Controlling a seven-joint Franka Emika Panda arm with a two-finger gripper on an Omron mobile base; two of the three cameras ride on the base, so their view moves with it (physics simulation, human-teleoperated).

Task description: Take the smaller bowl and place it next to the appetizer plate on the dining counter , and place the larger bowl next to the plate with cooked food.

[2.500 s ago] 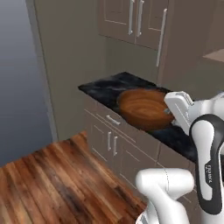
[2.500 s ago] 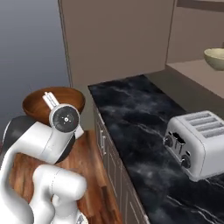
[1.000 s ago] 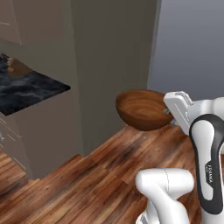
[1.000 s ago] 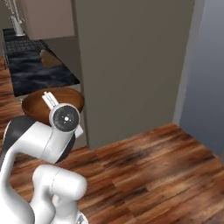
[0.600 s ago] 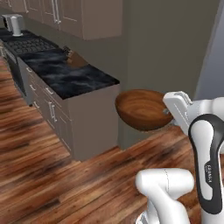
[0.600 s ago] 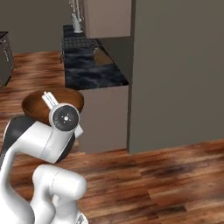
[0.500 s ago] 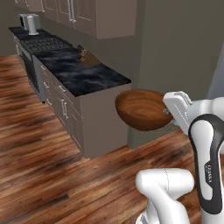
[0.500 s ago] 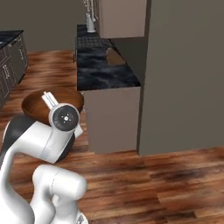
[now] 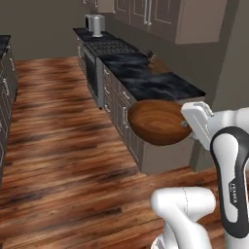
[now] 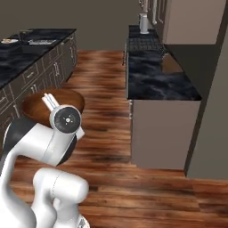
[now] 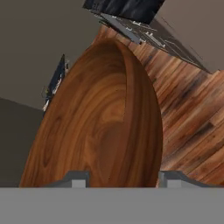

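The larger bowl (image 9: 156,121), wide, dark reddish-brown and wood-grained, hangs in the air in front of the arm. My gripper (image 9: 186,124) is shut on its near rim. From the right base view the larger bowl (image 10: 44,100) shows behind the hand, gripper (image 10: 50,103) on its rim. Up close, the larger bowl (image 11: 98,127) stands tilted between the two fingertips (image 11: 78,178). The dining counter (image 10: 18,60) with its black veined top runs along the left; two small flat things at its far end are too small to name. The smaller bowl is out of view.
A wall counter (image 9: 146,78) with black top, a stove and a metal appliance (image 9: 94,23) runs away on the right, cabinets above it. Its near end (image 10: 162,133) stands close ahead. A tall grey panel (image 10: 213,120) rises at the far right. Wooden floor (image 9: 53,146) lies open between the counters.
The whole picture has swung round, so the base has turned: the kitchen aisle and both counters have come into view. The bowl stays in the gripper, unchanged relative to the arm.
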